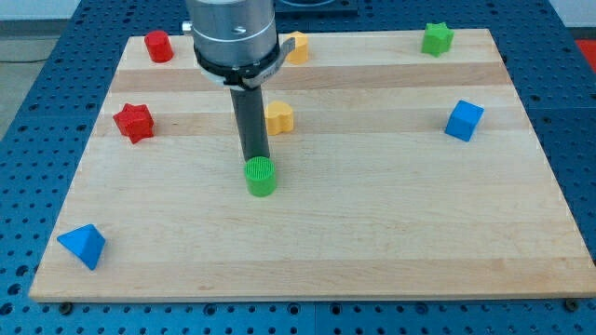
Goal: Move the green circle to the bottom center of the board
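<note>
My tip [256,156] sits touching the far side of the small green ribbed circle block [261,176], near the middle of the pale wooden worktop [391,242]; standing behind it suits a push toward the bottom edge's centre; there is no gripper, only the bare rod.

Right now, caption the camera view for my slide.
My tip sits just behind the green circle near the board centre.

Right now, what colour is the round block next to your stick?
Green. The green circle sits just below my tip, toward the view's bottom, clearest in the camera view.
</note>
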Controlling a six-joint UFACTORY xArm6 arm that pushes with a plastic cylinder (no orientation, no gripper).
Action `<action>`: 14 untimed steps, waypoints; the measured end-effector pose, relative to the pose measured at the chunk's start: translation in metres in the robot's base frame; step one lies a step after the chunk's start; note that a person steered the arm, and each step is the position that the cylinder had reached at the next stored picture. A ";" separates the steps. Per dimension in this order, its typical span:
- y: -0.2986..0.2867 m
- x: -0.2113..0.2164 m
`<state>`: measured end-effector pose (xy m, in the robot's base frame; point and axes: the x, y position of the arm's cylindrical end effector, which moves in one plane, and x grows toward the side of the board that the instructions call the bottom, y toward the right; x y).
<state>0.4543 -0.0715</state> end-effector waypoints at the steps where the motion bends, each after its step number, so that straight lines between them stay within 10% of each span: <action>1: 0.000 0.017; 6: -0.007 0.102; 14: 0.043 0.091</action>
